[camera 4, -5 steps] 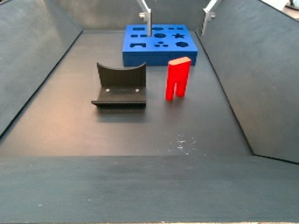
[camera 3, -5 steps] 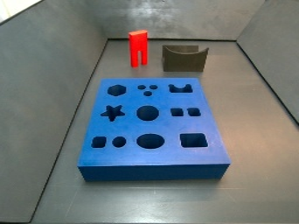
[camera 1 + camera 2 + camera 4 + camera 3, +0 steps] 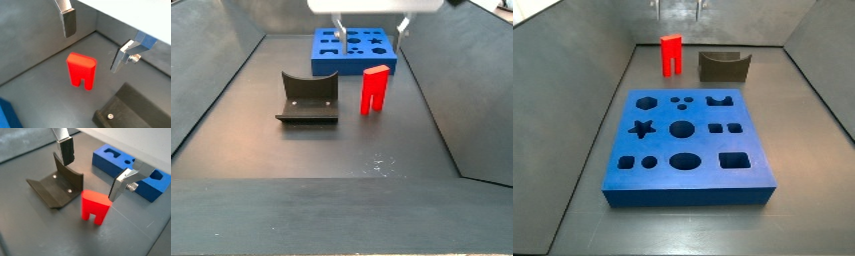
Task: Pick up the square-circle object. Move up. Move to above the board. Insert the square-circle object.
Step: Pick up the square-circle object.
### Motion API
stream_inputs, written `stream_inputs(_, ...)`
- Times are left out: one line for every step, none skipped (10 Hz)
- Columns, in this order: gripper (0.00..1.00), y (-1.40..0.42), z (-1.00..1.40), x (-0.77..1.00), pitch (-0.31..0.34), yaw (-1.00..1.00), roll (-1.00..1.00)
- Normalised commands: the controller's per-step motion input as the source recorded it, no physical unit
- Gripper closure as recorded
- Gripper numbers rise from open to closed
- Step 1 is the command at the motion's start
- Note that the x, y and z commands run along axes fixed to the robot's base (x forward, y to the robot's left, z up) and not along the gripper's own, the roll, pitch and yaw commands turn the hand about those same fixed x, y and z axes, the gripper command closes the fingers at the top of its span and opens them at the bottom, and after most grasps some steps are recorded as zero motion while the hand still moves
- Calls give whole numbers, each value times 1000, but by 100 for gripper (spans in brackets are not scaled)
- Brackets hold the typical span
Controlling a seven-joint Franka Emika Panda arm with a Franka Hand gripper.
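Both wrist views: spread claw (image 3: 93,42) above free-standing square-circle object (image 3: 81,70).

The square-circle object (image 3: 96,209) looks like smooth, slightly glossy red plastic. The board (image 3: 687,140) is matt blue, plastic-looking. The gripper (image 3: 93,37), above the block, has brushed silver metal fingers (image 3: 69,22). The fixture (image 3: 57,185) is dull dark metal; the floor (image 3: 318,150) is grey, faintly sheened.

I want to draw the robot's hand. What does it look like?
The gripper, above the square-circle object, has two flat silver fingers like thin plates, with dark pads on the inner faces. One finger sits in a shiny metal holder with a small silver bolt. In a side view its body looks white.
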Motion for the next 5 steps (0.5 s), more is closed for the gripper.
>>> stream_inputs(0,-223,-680,-297,-30,683,0)
stream_inputs(0,-194,-694,-366,-143,643,0)
stream_inputs(0,0,-571,-477,-184,600,0)
stream_inputs(0,160,-417,-546,-179,489,0)
stream_inputs(0,357,-100,-183,-149,614,-89)
